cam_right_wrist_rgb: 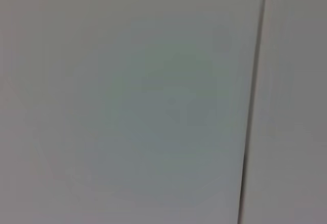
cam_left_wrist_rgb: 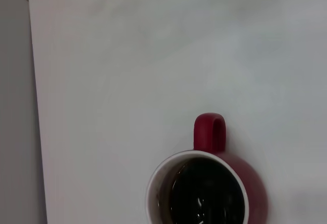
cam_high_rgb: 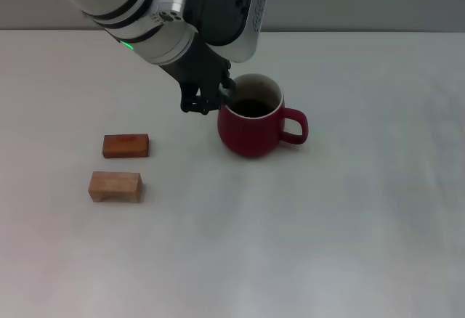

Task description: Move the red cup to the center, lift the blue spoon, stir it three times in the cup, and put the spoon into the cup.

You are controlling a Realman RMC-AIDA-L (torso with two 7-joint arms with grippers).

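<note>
White tabletop fills most of the head view, and a grey wall runs along the far edge. Near the middle stands the red cup, with its handle pointing to the robot's right. It has a pale rim and looks dark inside. Wide bare table lies in front of the cup and to its right. On the left sit two small wooden blocks, well apart from the cup: a reddish-brown block and, just in front of it, a lighter tan block. The left arm comes down from the top left. The left gripper is at the cup's left rim, and its dark fingers seem to hold something thin there, though I cannot see what. I cannot see the blue spoon in this view.

From the left wrist view, the red cup is seen from above, cut off by the picture's edge. Its loop handle points away over bare white table. A grey strip shows past the table's edge.

From the right wrist view, only a plain grey surface shows, with a thin dark line across it. The right gripper is out of sight.
</note>
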